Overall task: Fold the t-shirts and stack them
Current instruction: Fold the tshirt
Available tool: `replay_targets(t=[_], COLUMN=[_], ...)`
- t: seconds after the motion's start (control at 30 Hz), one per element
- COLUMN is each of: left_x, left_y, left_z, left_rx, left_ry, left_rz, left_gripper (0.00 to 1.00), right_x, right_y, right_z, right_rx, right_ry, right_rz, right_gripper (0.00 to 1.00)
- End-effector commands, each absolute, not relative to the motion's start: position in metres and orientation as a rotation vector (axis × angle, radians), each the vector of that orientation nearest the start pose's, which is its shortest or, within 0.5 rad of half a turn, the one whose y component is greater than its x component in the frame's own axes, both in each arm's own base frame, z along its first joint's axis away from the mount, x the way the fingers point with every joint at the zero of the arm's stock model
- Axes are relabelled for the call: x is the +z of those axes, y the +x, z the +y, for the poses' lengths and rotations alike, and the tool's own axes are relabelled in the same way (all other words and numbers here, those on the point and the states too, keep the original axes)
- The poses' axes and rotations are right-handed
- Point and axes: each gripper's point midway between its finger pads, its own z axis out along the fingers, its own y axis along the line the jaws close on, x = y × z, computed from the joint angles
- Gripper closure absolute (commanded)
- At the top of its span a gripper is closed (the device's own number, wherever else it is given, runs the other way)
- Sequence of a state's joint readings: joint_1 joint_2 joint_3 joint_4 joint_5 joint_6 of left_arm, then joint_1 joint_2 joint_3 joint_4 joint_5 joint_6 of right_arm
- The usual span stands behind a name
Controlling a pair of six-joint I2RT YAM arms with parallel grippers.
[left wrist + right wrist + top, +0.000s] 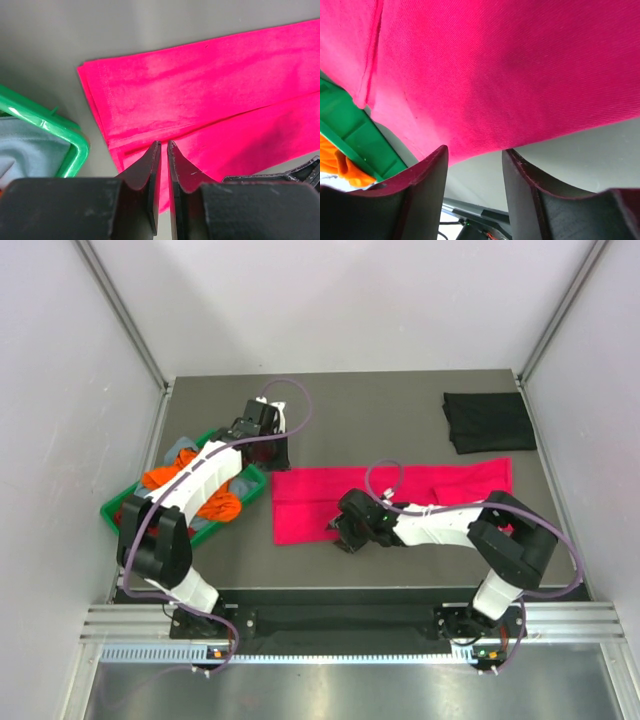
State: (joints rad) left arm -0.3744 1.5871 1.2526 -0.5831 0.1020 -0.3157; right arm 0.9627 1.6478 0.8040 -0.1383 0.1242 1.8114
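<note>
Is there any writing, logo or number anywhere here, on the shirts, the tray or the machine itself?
None can be read in any view.
Pink t-shirt: plain, no print or label showing.
Black t-shirt: plain.
Green tray: no marking visible.
Arm bases: no lettering can be made out; only tiny lights, too small to tell more.

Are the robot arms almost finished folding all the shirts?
Not yet. One black t-shirt already lies folded at the far right. The pink t-shirt is in hand now, folded into a long strip, with the right end effector open at its near edge and the left end effector almost closed by its far left corner. More shirts wait bunched in the green tray.
</note>
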Motion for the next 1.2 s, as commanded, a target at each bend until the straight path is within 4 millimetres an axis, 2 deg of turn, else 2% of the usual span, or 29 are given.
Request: replay_targets(t=[0.0, 0.07, 0.13, 0.17, 0.2, 0.3, 0.43, 0.7, 0.83, 0.97, 1.17], left_x=[0.138, 0.139, 0.139, 0.139, 0.139, 0.136, 0.133, 0.142, 0.148, 0.148, 0.145], left_y=[0.362, 0.363, 0.363, 0.364, 0.363, 0.366, 0.364, 0.361, 0.36, 0.357, 0.354], left_z=[-0.175, -0.173, -0.171, -0.17, -0.17, -0.17, -0.168, -0.168, -0.167, -0.166, -0.166], left_rx=[-0.44, -0.431, -0.42, -0.416, -0.418, -0.422, -0.416, -0.427, -0.428, -0.427, -0.43], left_ry=[0.103, 0.1, 0.096, 0.095, 0.094, 0.084, 0.081, 0.107, 0.107, 0.107, 0.11], left_rz=[2.509, 2.501, 2.502, 2.498, 2.5, 2.505, 2.519, 2.496, 2.485, 2.482, 2.488], left_gripper=[0.85, 0.85, 0.85, 0.85, 0.85, 0.85, 0.85, 0.83, 0.82, 0.82, 0.82], right_x=[0.026, 0.025, 0.026, 0.027, 0.028, 0.027, 0.024, 0.028, 0.036, 0.042, 0.041], right_y=[0.211, 0.21, 0.207, 0.207, 0.205, 0.202, 0.199, 0.188, 0.192, 0.193, 0.188], right_z=[0.339, 0.335, 0.335, 0.337, 0.339, 0.343, 0.344, 0.334, 0.338, 0.339, 0.334], right_rx=[0.747, 0.725, 0.708, 0.708, 0.709, 0.711, 0.71, 0.687, 0.746, 0.74, 0.704], right_ry=[1.208, 1.215, 1.207, 1.202, 1.195, 1.19, 1.181, 1.095, 1.104, 1.1, 1.109], right_rz=[2.523, 2.522, 2.532, 2.534, 2.535, 2.549, 2.564, 2.564, 2.531, 2.525, 2.526], right_gripper=[0.54, 0.57, 0.63, 0.68, 0.78, 0.9, 0.99, 1.0, 1.0, 1.0, 1.0])
